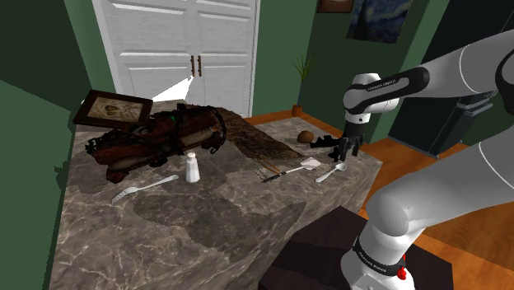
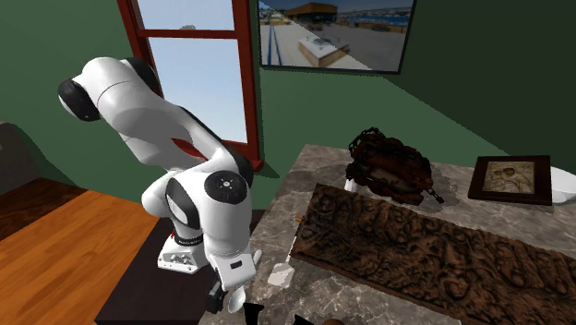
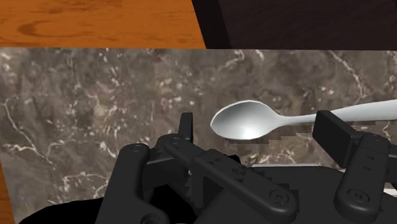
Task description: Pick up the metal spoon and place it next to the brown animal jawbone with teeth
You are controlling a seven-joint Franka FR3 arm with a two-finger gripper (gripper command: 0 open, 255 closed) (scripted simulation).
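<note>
The silver spoon (image 1: 334,171) lies on the marble counter (image 1: 214,231) close to its edge by the arm. My black gripper (image 1: 347,153) hangs just above it, open. Seen from the wrist, the spoon's bowl (image 3: 245,121) sits between the two spread fingers (image 3: 186,127) and touches neither, while its handle runs out past the other finger. The large dark reddish-brown jawbone (image 1: 156,140) rests far across the counter, at the shoulder view's left. In the second exterior view the jawbone (image 2: 388,166) lies at the far end of the counter.
A brown textured mat (image 1: 255,136) runs along the back. A white shaker (image 1: 192,167), a fork (image 1: 144,188), a white spatula (image 1: 301,167) and a small dark utensil (image 1: 268,175) lie between spoon and jawbone. A framed picture (image 1: 111,107) stands behind; a brown lump (image 1: 305,136) lies near the gripper.
</note>
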